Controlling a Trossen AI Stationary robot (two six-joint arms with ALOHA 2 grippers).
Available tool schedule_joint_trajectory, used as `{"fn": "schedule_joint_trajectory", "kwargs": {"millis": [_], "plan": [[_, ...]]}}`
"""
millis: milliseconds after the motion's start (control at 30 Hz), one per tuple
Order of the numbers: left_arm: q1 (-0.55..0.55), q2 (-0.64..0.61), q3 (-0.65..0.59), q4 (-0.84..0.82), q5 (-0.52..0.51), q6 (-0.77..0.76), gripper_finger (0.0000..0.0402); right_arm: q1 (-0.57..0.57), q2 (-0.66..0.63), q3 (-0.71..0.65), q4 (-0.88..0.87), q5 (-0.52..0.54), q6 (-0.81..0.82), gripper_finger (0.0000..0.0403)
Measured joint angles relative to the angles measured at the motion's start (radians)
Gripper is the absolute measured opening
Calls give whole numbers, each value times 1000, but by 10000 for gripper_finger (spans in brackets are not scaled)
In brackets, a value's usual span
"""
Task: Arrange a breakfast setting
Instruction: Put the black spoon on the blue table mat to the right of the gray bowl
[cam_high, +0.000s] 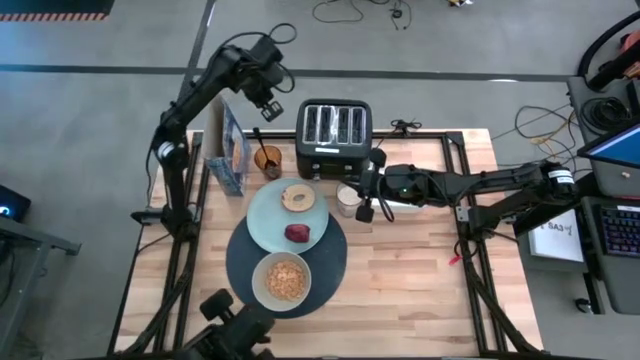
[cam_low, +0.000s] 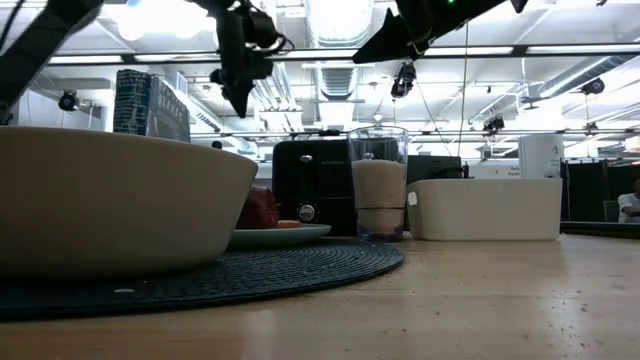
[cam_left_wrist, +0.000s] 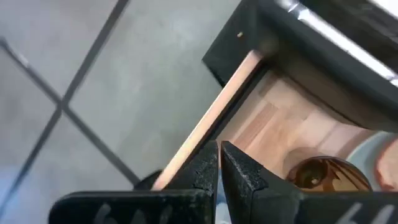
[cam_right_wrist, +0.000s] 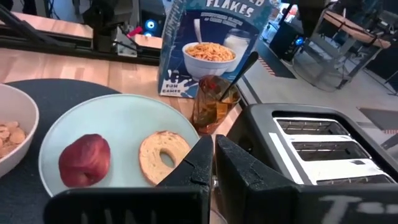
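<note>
I am holding my left gripper (cam_high: 268, 100) high over the table's far-left corner, its fingers pinched together on nothing, well above and beyond the amber glass (cam_high: 267, 158) where the spoon (cam_right_wrist: 239, 72) is standing. My right gripper (cam_high: 366, 205) is hanging beside the milk glass (cam_high: 348, 199), closed as well and empty, with the toaster (cam_high: 334, 137) just behind it and the white tray (cam_low: 488, 208) under my forearm. Most of the setting is already lying in place: the mat (cam_high: 240, 262) is sitting mid-table, the plate (cam_high: 262, 215) is overlapping its far edge, the bagel (cam_high: 298, 197) and the red fruit (cam_high: 298, 233) are resting on the plate, and the bowl (cam_high: 282, 281) of cereal is sitting on the mat's near side. The milk glass is standing on bare wood just right of the plate. The cereal box (cam_high: 231, 150) is standing upright to the left of the amber glass. I am judging that the spoon is the piece not yet placed. Fetching it is calling for me to open my left fingers, lower them around the handle, lift it clear of the amber glass without tipping that, and carry it to the mat beside the bowl.
</note>
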Motion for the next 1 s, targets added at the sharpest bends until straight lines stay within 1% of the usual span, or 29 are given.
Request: {"fn": "schedule_joint_trajectory", "kwargs": {"millis": [167, 300, 567, 700, 767, 833, 900, 1000], "plan": [[-1, 37, 39, -67, -17, -122, 12, -3, 0, 0, -2, 2, -17, 9], [-18, 27, 10, -114, 12, -174, 40, -7, 0, 0, -1, 1, -33, 9], [-78, 17, -154, -134, 8, -213, 138, -8, 0, 0, -1, 1, -53, 9], [-86, 12, -229, -134, 2, -226, 187, -8, 0, 0, -5, 1, -53, 9], [-86, 7, -253, -133, -26, -222, 207, -8, 0, 0, -4, 0, -54, 9], [-85, 6, -265, -130, -79, -222, 222, -8, 0, 0, -4, 0, -54, 9], [-84, 6, -269, -124, -108, -217, 230, -8, 0, 0, -4, 0, -55, 9], [-85, 6, -261, -125, -113, -205, 233, -7, 0, 0, -3, 0, -54, 9]]}}
